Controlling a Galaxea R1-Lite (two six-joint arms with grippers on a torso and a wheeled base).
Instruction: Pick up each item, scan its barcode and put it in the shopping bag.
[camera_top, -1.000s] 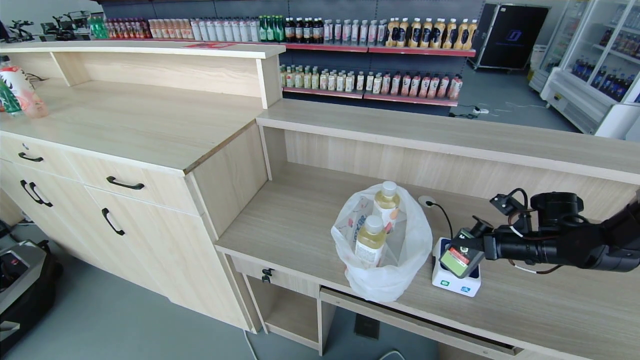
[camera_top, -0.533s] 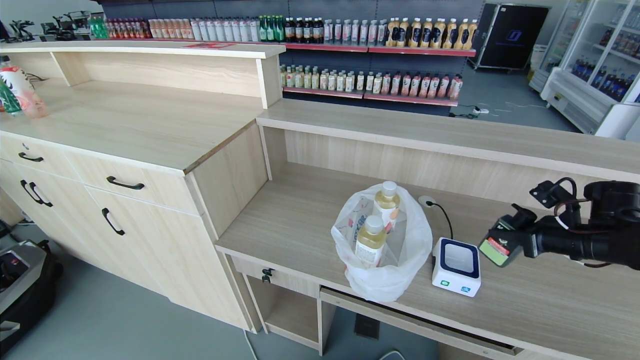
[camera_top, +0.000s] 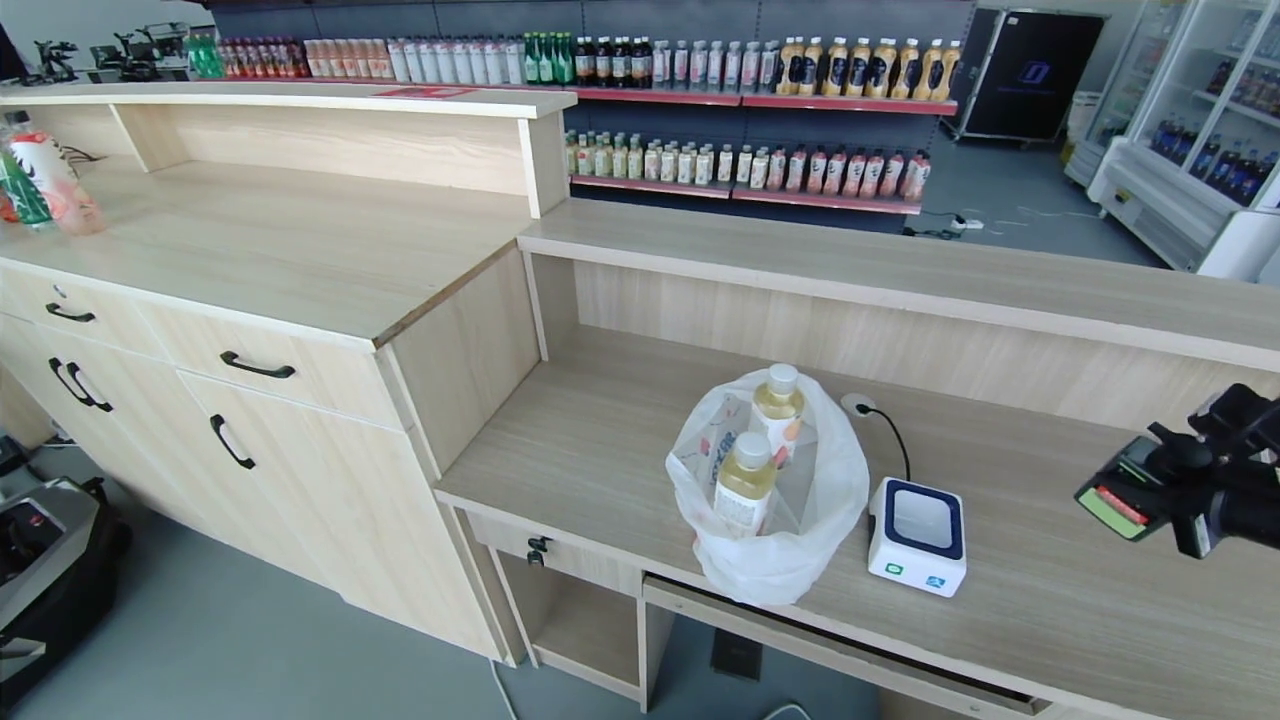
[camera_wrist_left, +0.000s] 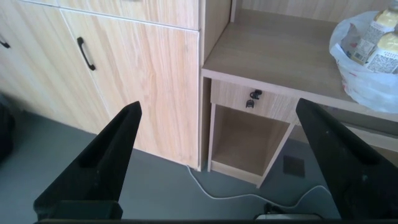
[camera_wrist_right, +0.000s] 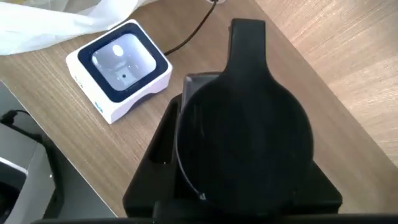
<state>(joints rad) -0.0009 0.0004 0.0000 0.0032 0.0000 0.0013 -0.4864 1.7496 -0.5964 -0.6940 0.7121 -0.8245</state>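
Woodgrain counter (camera_top: 1050, 610), crinkly shopping bag (camera_top: 800, 560), right fingers (camera_top: 1170, 458) clamping flat green box (camera_top: 1112, 497), left fingers (camera_wrist_left: 99, 162) spread empty

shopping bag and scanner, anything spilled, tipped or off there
Nothing stands out. The translucent white plastic shopping bag stands open on the pale wooden counter, both yellowish capped bottles upright inside. The white square barcode scanner sits flat beside it. The right pincer holds a small green-and-red pack above the counter.
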